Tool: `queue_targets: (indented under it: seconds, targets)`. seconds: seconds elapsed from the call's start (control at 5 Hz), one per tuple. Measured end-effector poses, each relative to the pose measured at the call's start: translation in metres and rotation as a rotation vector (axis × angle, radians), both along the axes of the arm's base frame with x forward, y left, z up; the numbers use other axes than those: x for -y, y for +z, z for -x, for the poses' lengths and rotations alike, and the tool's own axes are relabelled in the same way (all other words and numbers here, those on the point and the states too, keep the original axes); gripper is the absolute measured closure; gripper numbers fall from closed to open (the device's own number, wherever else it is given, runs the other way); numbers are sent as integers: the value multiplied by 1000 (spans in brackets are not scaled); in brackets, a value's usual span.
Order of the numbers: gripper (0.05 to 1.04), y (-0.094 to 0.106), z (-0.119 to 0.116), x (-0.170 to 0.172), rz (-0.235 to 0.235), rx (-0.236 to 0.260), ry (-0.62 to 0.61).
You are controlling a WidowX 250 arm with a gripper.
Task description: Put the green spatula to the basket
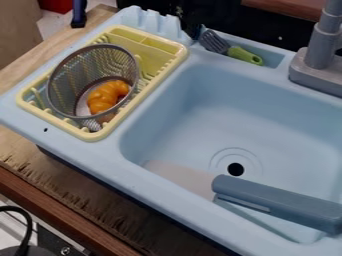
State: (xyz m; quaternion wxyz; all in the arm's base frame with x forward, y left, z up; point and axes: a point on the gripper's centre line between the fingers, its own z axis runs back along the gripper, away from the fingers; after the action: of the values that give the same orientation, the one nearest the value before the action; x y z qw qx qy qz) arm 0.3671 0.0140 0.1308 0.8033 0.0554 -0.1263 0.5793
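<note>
- The blue sink (pixel 143 155) surrounds a deep basin; a spatula lost partway across could drop in and be harder to pick out.
- The blue-grey bar (pixel 277 202) over the basin's near side is out of the likely path, and should matter only if the carry swings wide.
- The yellow rack (pixel 177 54) bears the basket; its upright ribs could catch a trailing handle and jerk the load.
- The mesh basket (pixel 63 82) sits tilted in that rack, mouth towards the camera. A knock on its rim could roll it, and a long tool let go too high may lever it over (I'd lower it in gently).
- The grey tap (pixel 320 42) rises right of the tool's recess; lifting with a swing that way risks a bump.
- The pincer (pixel 194 27) seems to be the dark shape at the back rim, by the spatula's head; I cannot tell whether it is wide, narrow or holding anything.
- The green-handled spatula (pixel 230 49) lies in the back-rim recess, whose walls could block a low grip.
- The orange toy food (pixel 107 95) inside the basket could prop the spatula up, so it slides out.
</note>
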Motion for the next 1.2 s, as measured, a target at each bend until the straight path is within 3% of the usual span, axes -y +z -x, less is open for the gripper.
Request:
queue_targets:
  seconds: [0.6, 0.8, 1.0, 1.2]
  targets:
    - [87, -6, -1, 0, 21, 7, 126]
    - [87, -13, -1, 0, 44, 5, 217]
    - [87, -17, 4, 1, 94, -27, 265]
    - [87, -17, 2, 2, 124, -12, 294]
